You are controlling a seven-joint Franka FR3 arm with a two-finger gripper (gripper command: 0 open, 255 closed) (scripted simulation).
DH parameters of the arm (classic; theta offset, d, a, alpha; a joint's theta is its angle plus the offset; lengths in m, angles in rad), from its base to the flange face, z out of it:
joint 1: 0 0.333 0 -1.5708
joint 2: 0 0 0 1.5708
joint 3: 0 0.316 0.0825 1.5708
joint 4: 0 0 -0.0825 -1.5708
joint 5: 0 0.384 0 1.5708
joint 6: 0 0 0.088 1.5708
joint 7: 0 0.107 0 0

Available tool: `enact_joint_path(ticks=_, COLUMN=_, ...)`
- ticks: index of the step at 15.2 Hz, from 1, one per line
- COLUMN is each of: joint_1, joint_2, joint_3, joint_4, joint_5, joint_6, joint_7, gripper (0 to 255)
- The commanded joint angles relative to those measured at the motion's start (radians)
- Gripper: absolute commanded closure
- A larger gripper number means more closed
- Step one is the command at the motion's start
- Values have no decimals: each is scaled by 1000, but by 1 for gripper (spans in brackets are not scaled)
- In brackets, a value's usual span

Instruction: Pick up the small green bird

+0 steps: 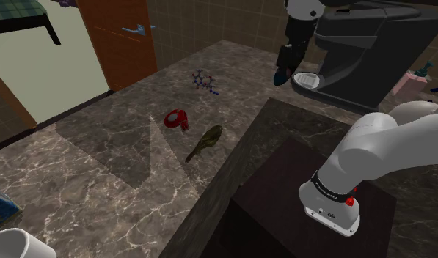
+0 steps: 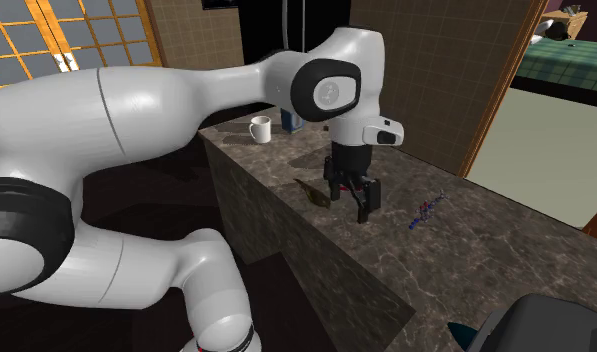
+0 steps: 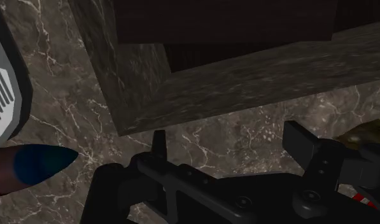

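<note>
The black two-finger gripper (image 2: 348, 207) hangs from the white arm (image 2: 186, 90) and points down at a dark marble counter (image 2: 386, 270). Its fingers (image 3: 158, 145) stand wide apart, with only bare stone showing in the gap and nothing held.

The small olive-green bird (image 1: 206, 141) lies on its side on the counter. It is near the gripper and outside the spread fingers, and they do not touch it. Seen along the gripper, a sliver of green shows past the outer side of one finger.

A small red object (image 1: 176, 119) sits just beside the bird, on the side away from the gripper. A little tangle of blue and red pieces (image 1: 205, 80) also lies on the stone near the gripper, apart from the bird. A bulky dark machine (image 1: 371, 59) stands close by the gripper. A white mug (image 2: 261, 128) stands farther along the counter, beyond the bird.
</note>
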Motion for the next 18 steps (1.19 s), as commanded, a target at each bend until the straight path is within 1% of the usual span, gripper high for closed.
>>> enact_joint_path(ticks=1, joint_1=0, joint_2=0, joint_3=0, joint_4=0, joint_5=0, joint_6=0, joint_7=0, gripper=0)
enact_joint_path(ticks=6, joint_1=-20, joint_2=-67, joint_3=131, joint_4=-107, joint_5=119, joint_6=40, joint_7=285, gripper=0)
enact_joint_path(ticks=10, joint_1=-33, joint_2=-78, joint_3=250, joint_4=-157, joint_5=225, joint_6=90, joint_7=515, gripper=0)
enact_joint_path(ticks=14, joint_1=-51, joint_2=-46, joint_3=378, joint_4=-175, joint_5=327, joint_6=159, joint_7=745, gripper=0)
enact_joint_path(ticks=18, joint_1=-89, joint_2=27, joint_3=513, joint_4=-159, joint_5=411, joint_6=245, joint_7=972, gripper=0)
